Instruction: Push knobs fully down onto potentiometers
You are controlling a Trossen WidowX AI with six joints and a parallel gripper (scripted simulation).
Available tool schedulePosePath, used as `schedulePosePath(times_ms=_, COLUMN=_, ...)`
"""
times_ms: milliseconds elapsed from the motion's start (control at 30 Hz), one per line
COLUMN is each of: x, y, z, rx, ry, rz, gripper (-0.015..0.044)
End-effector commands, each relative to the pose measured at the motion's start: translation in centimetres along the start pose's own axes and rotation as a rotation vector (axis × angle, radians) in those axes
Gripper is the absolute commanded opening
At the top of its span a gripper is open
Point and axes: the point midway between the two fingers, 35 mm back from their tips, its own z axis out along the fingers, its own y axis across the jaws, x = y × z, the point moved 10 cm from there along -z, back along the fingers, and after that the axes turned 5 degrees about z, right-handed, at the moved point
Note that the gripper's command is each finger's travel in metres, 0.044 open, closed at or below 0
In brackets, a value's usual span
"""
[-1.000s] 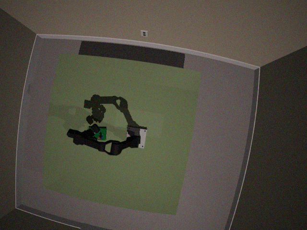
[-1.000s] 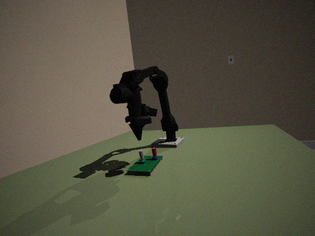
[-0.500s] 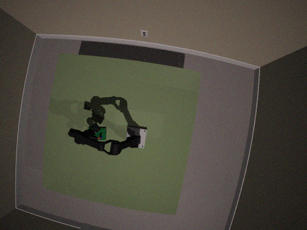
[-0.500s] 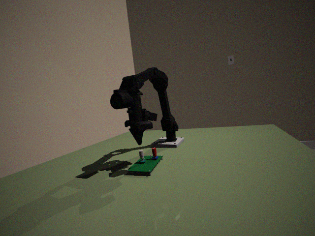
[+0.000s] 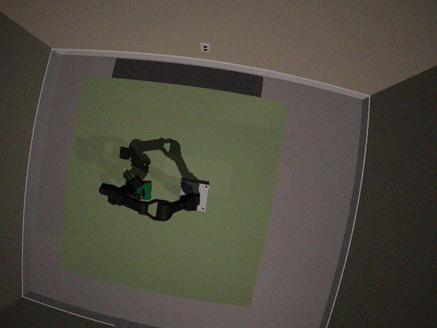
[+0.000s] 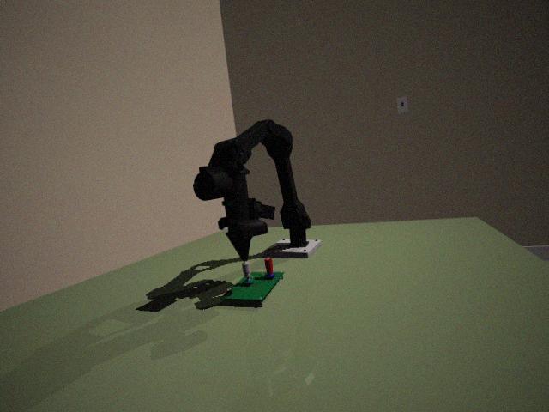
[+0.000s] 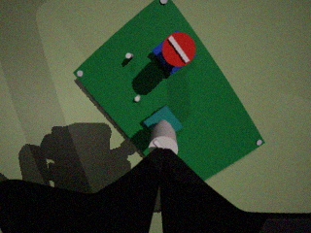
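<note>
You had the gripper point(image 5: 135, 193) point(image 6: 244, 259) point(image 7: 162, 154) closed to its narrowest, fingertips together with nothing between them, pointing down over the pale knob point(image 6: 246, 269) point(image 7: 163, 138). The tips were right at its top; you could not tell whether they touched it.

The green circuit board point(image 5: 147, 188) point(image 6: 249, 290) point(image 7: 209, 116) stood on the table point(image 5: 212, 247) point(image 6: 377, 310) point(image 7: 287, 63), on the near side of the arm's white base plate point(image 5: 203, 203) point(image 6: 314, 245) in the exterior view. There, the pale knob was on the left, upright above the teal potentiometer point(image 6: 249, 281) point(image 7: 157, 116), with a stretch of shaft showing below it, so it was not fully down.

The red knob point(image 5: 141, 197) point(image 6: 268, 264) point(image 7: 179, 49) stood apart from the fingers, to the right and a little farther, above the blue potentiometer point(image 6: 269, 275) point(image 7: 158, 49). You could not tell how far down it sat. Both potentiometers were in place on the board. The black arm point(image 5: 162, 210) point(image 6: 279, 142) arched from its base toward the board.
</note>
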Motion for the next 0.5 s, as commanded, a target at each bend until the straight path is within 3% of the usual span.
schedulePosePath(times_ms=0, x=-0.03, y=0.00, z=0.09, rx=0.002, ry=-0.003, rz=-0.002, gripper=0.0000)
schedulePosePath(times_ms=467, x=-0.03, y=0.00, z=0.35, rx=0.002, ry=-0.003, rz=-0.002, gripper=0.0000)
